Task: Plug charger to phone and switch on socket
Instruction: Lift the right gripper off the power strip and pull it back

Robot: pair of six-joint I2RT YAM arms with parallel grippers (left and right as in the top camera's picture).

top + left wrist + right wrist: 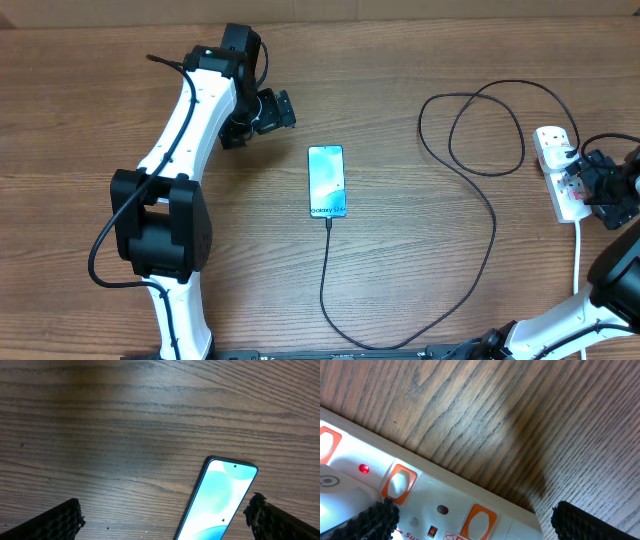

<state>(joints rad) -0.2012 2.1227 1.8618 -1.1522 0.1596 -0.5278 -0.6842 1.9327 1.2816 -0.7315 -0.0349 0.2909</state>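
The phone [326,181] lies flat mid-table, cyan screen lit; its top end shows in the left wrist view [220,505]. The black charger cable [492,240] is plugged into the phone's near end, runs toward the front edge, then loops widely back to the socket [558,170], a white power strip at the far right. In the right wrist view the socket [445,495] shows orange-red switches and one lit red lamp. My left gripper [272,112] is open and empty, left of and behind the phone. My right gripper [590,180] is open, right over the socket.
The socket's white cord [577,255] runs from the strip toward the front edge along the right arm. The left arm's base [160,225] stands at the left front. Wooden tabletop [420,290] all round.
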